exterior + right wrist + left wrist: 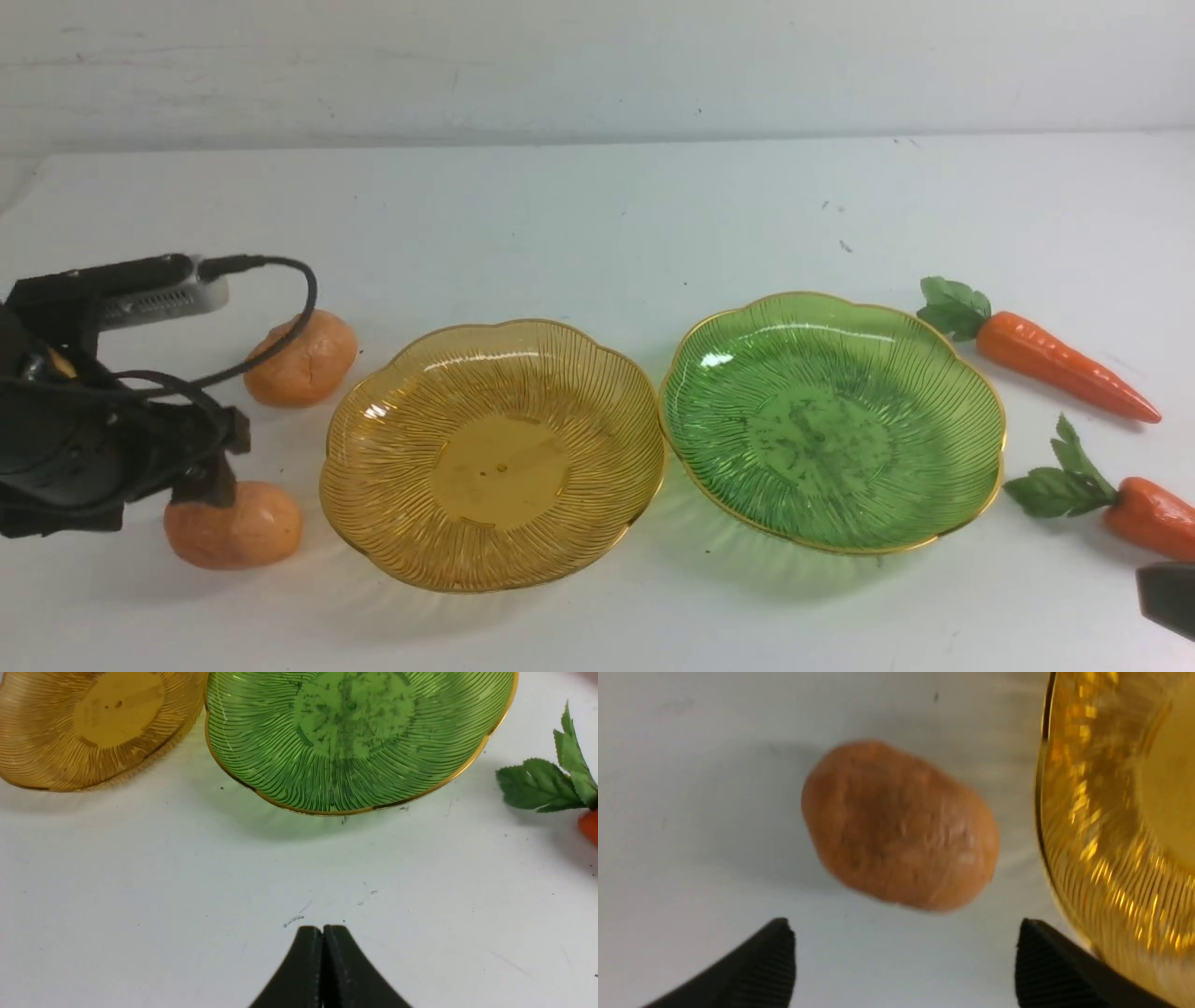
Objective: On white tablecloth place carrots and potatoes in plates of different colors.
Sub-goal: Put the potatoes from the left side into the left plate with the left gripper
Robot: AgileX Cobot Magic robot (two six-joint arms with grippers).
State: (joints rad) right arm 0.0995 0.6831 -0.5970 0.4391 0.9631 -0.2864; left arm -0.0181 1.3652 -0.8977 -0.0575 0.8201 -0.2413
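So far nothing is placed: the amber plate [373,411] and the green plate [831,420] sit empty on the white tablecloth [597,215]. Both potatoes [303,359] lie left of the amber one, both carrots [1064,364] right of the green. The left gripper [906,938] hangs spread by the near potato [247,532], gripping nothing; the right gripper [322,933] is pressed together, empty.

A tan potato [900,826] lies on the white tablecloth [691,812], just beside the amber plate [1101,835]. The left gripper [906,956] holds its black fingertips [766,966] wide apart, clear of the potato.
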